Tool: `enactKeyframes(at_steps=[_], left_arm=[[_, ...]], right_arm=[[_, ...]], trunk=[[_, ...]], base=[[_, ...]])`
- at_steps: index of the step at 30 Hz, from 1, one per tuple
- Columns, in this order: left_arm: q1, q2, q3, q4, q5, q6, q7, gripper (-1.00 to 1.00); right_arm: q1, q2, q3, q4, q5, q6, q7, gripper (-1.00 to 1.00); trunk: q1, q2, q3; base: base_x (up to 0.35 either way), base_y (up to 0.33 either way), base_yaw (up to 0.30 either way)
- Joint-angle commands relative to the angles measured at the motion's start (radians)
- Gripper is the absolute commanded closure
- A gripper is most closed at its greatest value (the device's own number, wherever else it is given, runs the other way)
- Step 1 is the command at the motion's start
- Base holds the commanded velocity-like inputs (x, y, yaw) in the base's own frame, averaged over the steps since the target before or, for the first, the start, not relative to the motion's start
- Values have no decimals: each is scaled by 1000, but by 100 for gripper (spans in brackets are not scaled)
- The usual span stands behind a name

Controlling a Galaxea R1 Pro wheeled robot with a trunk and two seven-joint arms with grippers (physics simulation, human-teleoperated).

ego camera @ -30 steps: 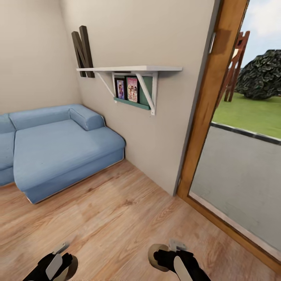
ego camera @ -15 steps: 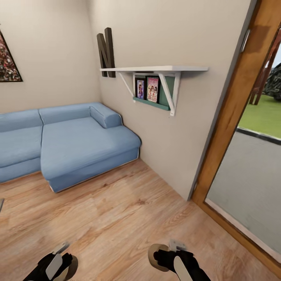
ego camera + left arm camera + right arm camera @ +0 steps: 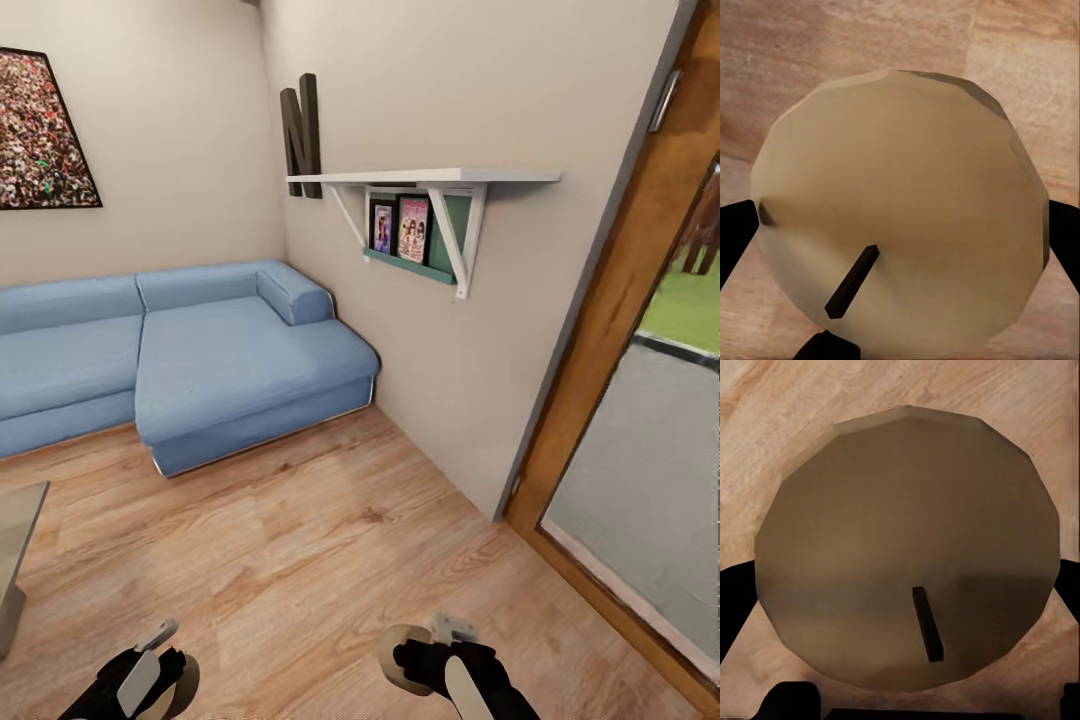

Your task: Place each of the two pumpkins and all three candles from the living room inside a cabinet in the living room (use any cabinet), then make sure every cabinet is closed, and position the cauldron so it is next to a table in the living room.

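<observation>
Head view: the left gripper (image 3: 150, 672) and right gripper (image 3: 430, 662) hang low over the wooden floor (image 3: 330, 540), near a blue sofa (image 3: 200, 360).

Left wrist view: a beige round candle (image 3: 900, 202) with a dark wick sits clamped between the fingers.

Right wrist view: a darker tan candle (image 3: 907, 562) is gripped likewise.

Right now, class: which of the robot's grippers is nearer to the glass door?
Right. The right gripper sits toward the glass door; the left gripper is farther off, toward the sofa.

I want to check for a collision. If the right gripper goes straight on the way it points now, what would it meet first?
The right gripper is shut on a candle, and the wood floor lies behind the candle. So the candle would probably meet the floor first, though how far away is unclear.
</observation>
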State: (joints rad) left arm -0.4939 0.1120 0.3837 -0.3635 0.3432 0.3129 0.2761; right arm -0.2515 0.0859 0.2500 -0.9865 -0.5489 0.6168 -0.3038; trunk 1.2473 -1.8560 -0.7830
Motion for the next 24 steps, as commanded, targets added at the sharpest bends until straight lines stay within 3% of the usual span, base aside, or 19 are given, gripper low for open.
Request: enactKeyframes(at_steps=[1, 12, 24], left_arm=[[0, 0, 0, 0, 0, 0, 0, 100], [1, 0, 0, 0, 0, 0, 0, 100], [2, 0, 0, 0, -1, 0, 0, 100]], right_arm=[[0, 0, 0, 0, 0, 0, 0, 100], [0, 0, 0, 0, -2, 0, 0, 100], [0, 3, 0, -1, -1, 0, 0, 100]], trunk=[[0, 0, 0], [0, 0, 0], [0, 0, 0]], base=[[-146, -232, 6], [-169, -258, 24], [-52, -72, 266]])
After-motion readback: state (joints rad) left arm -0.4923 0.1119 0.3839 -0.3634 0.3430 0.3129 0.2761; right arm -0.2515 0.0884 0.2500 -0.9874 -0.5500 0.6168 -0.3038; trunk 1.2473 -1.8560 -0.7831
